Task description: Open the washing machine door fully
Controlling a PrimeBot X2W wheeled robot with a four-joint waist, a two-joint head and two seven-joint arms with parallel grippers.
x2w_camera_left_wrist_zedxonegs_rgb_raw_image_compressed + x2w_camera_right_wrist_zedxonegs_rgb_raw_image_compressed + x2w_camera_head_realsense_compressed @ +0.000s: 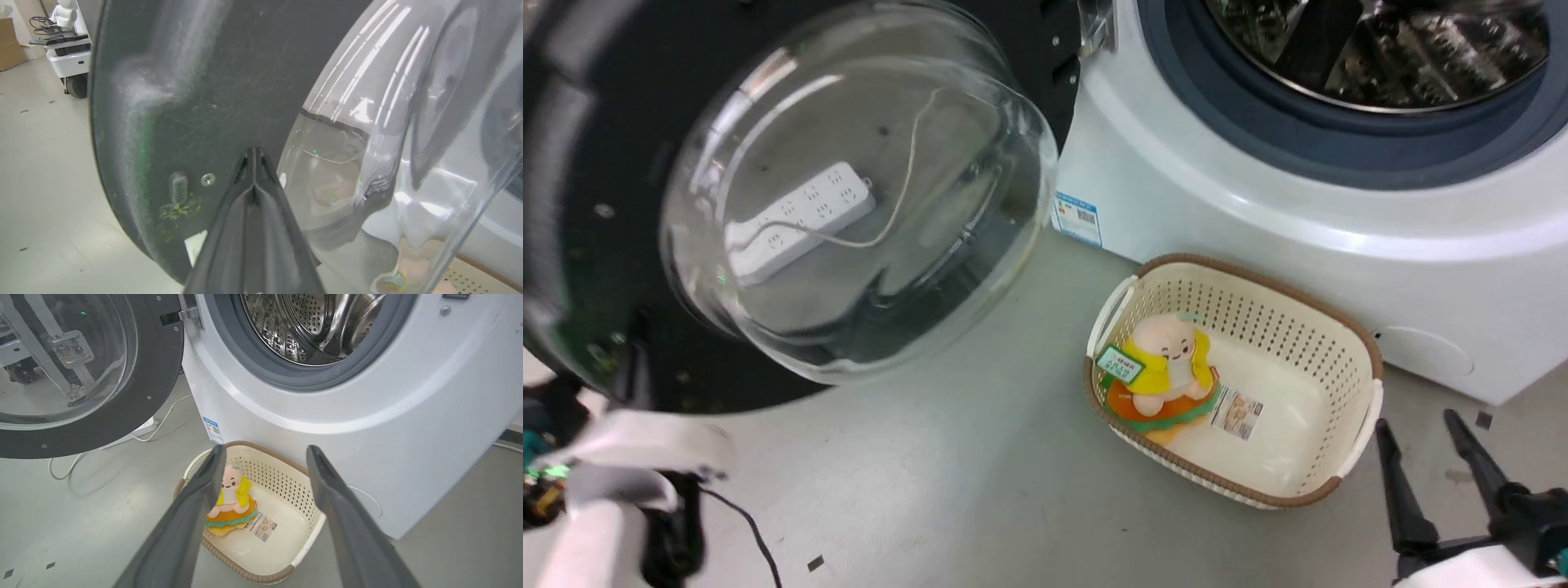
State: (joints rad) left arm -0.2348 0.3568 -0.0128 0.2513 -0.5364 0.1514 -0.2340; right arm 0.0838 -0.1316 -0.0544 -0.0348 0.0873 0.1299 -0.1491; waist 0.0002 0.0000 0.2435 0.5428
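The washing machine door is swung out to the left, and its clear glass bowl bulges toward me. The metal hinge joins it to the white washing machine, whose steel drum gapes open. In the left wrist view my left gripper is shut, empty, its tips against the door's black inner face beside the glass. My right gripper stands open at the lower right, well apart from the door, above the floor near the basket; its fingers frame the basket.
A cream perforated basket holding a plush toy sits on the floor before the machine. A white power strip with its cord lies behind the door, seen through the glass. A wheeled white cart stands far off.
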